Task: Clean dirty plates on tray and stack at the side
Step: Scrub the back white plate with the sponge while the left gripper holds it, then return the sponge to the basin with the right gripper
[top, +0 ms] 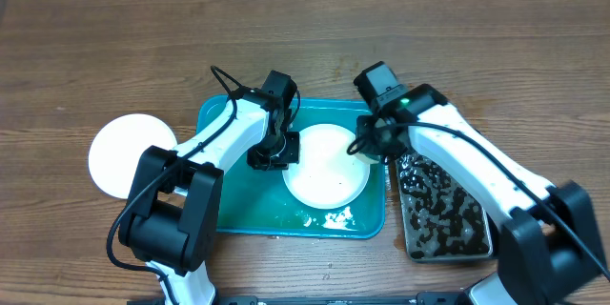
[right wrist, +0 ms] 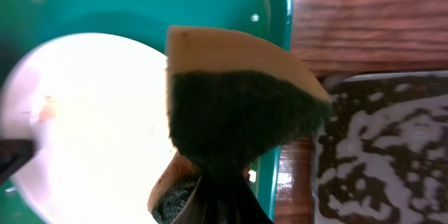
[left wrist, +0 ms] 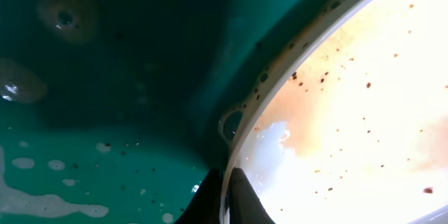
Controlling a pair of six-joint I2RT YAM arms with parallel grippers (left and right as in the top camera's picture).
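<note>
Plate [top: 327, 176] on tray [top: 248, 205] speckled, scrub unfinished; left gripper [left wrist: 225, 196] pinches rim, right gripper [right wrist: 217, 203] pinches sponge [right wrist: 238, 112]; side plate [top: 124, 157] looks done.

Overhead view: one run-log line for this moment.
left end effector: shut on plate rim | right end effector: shut on sponge, at plate edge | plate: in tray, speckled | second plate: on table beside tray
</note>
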